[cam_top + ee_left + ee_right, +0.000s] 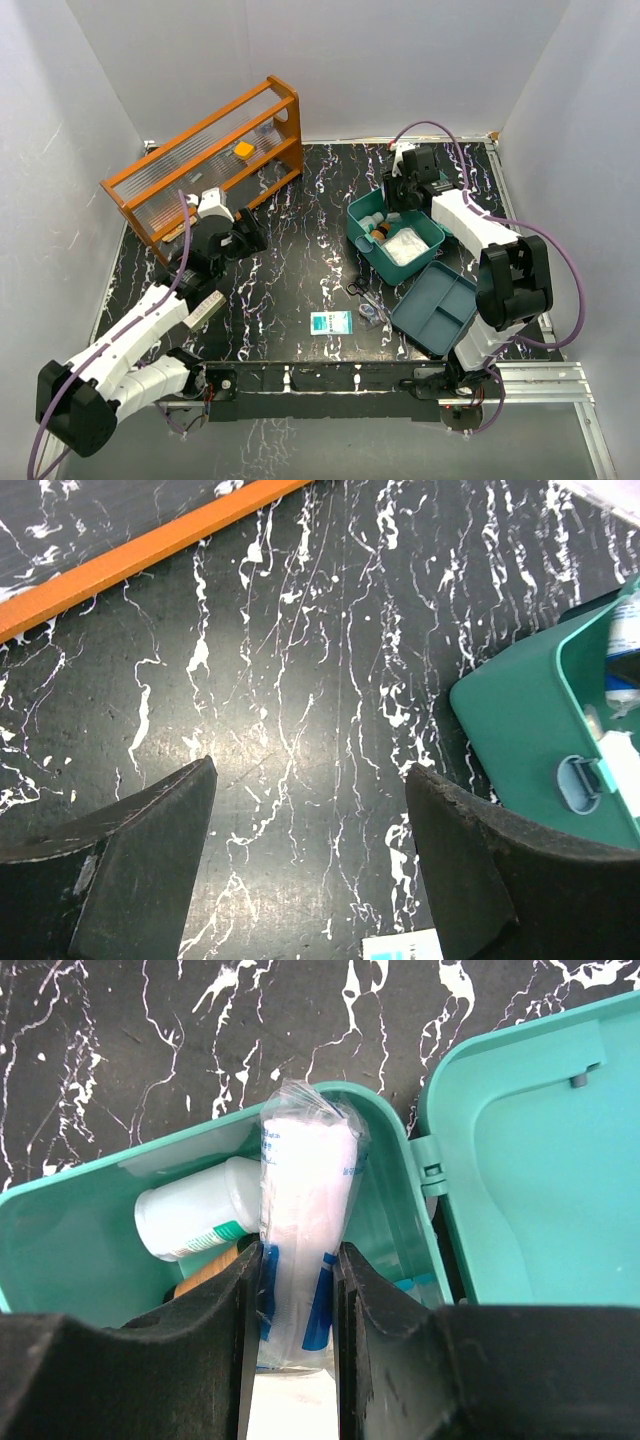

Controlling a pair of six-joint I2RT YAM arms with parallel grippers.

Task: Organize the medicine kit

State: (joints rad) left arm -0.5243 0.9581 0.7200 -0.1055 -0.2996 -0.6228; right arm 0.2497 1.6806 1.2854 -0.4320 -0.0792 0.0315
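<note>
The medicine kit (372,245) is a teal box standing open at the right of the table, and its hinged lid (540,1160) lies back to the right. My right gripper (300,1260) hangs over the box's far end (404,192). It is shut on a clear-wrapped white bandage roll (305,1180) with blue print, held upright inside the kit (60,1240). A white bottle (190,1218) lies next to the roll. My left gripper (310,780) is open over bare table, left of the kit (530,730), with nothing between its fingers.
An orange wooden rack (205,160) stands at the back left, with a small orange item (243,149) on its shelf. A blue-grey divided tray (435,308) lies in front of the kit. A teal-and-white packet (331,321), small scissors (358,291) and a small clear item (371,313) lie near the front edge.
</note>
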